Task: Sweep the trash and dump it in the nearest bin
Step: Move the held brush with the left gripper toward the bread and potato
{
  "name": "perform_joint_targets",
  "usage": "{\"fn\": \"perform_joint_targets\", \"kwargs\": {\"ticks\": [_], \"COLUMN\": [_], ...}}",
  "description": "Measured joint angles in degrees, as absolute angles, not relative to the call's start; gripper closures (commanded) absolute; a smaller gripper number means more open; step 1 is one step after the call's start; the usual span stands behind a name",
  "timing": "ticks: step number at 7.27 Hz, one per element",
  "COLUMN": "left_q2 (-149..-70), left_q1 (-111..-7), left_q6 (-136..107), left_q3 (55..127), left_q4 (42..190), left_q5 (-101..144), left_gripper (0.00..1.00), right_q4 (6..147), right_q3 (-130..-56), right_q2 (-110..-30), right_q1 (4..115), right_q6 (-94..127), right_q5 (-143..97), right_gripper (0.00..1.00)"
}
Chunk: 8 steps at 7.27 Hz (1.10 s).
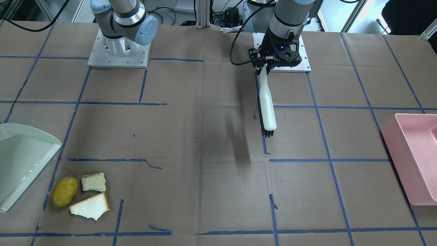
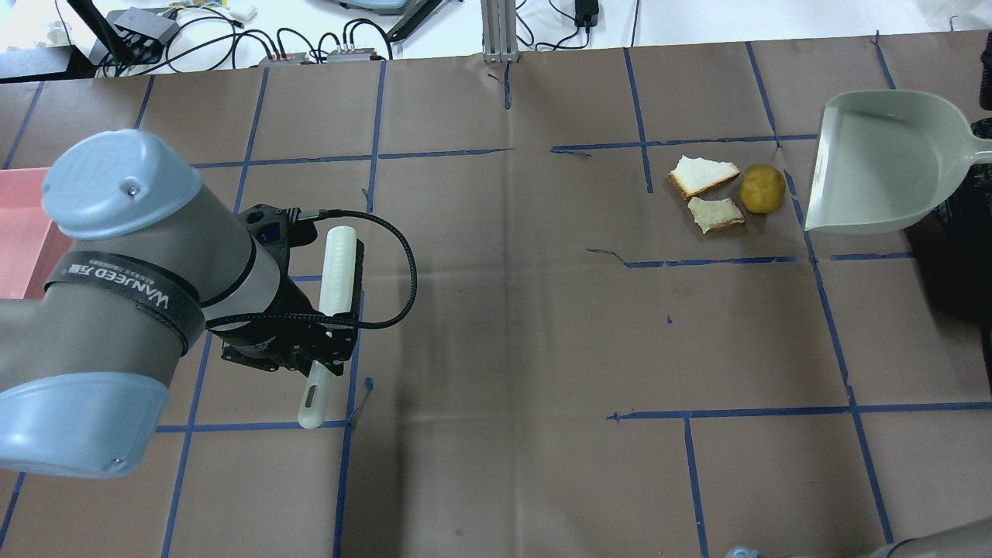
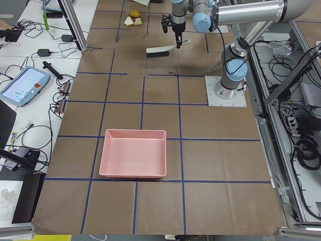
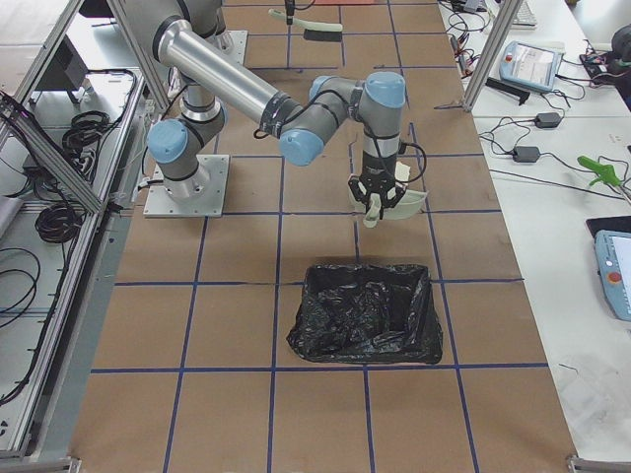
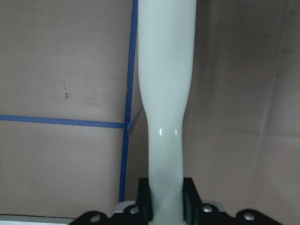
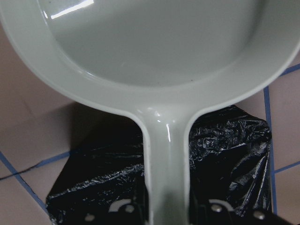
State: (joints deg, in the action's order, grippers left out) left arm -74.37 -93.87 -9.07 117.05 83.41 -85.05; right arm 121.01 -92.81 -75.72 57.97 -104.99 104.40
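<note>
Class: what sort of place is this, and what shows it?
Most likely a robotics lab: grey robot arms bolted to a brown paper-covered table gridded with blue tape, with black cables and a touchscreen control pendant alongside.

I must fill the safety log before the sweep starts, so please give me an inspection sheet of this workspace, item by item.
Surface: table covered with brown paper and a blue tape grid; some tape is torn.
Job's things: potato, small bread chunk and bread wedge lie close together at the mouth of the dustpan; brush is far from them; pink bin at the robot's left end, black-lined bin at its right end.
Clutter: nothing seen.
Grippers: left gripper shut on the brush handle; right gripper shut on the dustpan handle.
Cables: black cable loops from the left wrist.
Surroundings: teach pendant on a side bench; loose cables beside the table.
</note>
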Motion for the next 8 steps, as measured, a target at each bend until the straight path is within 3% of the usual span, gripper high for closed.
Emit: {"fn": "perform_joint_targets", "kwargs": {"ticks": [4,8], "left_q2": [-77.25,-93.23], "left_q1": [-99.0,-113.11], "left_q6": [-10.52,-22.83], "left_q3": [117.25,112.91], "left_q4": [79.75,61.48], "left_q5": [-75.55,-75.01], "left_gripper": [1.0,1.0], "right_q4": [126.95,128.45], "right_q3": [-92.87,-92.21], "right_q2": [-69.93,-65.96], "right_q1": [54.31,54.14], "right_q6": [-115.8,-116.78], "right_q5": [101.54,97.78], "right_gripper": [1.0,1.0]}}
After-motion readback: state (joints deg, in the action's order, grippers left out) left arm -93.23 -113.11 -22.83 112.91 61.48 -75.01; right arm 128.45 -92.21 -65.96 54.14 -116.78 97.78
